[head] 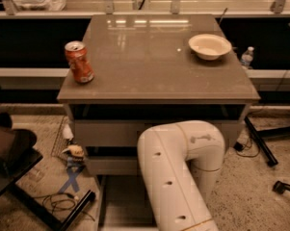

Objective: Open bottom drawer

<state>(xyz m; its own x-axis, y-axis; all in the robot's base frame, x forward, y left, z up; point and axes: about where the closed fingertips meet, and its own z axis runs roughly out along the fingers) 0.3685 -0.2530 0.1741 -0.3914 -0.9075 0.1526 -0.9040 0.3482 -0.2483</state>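
The cabinet (159, 96) has grey-beige drawers under a flat brown top. The top drawer front (103, 133) and the middle drawer front (111, 165) are closed. The bottom drawer (121, 200) is pulled out toward me, and its inside floor shows at the lower edge of the view. My white arm (180, 170) reaches down in front of the cabinet and covers the right part of all the drawers. My gripper is hidden below and behind the arm, down by the bottom drawer. The drawer's handle is hidden too.
A red soda can (79, 61) and a white bowl (209, 45) stand on the cabinet top. A black chair (9, 153) and cables (62, 201) lie on the floor at left. A black stand's legs (260, 138) and a water bottle (247, 57) are at right.
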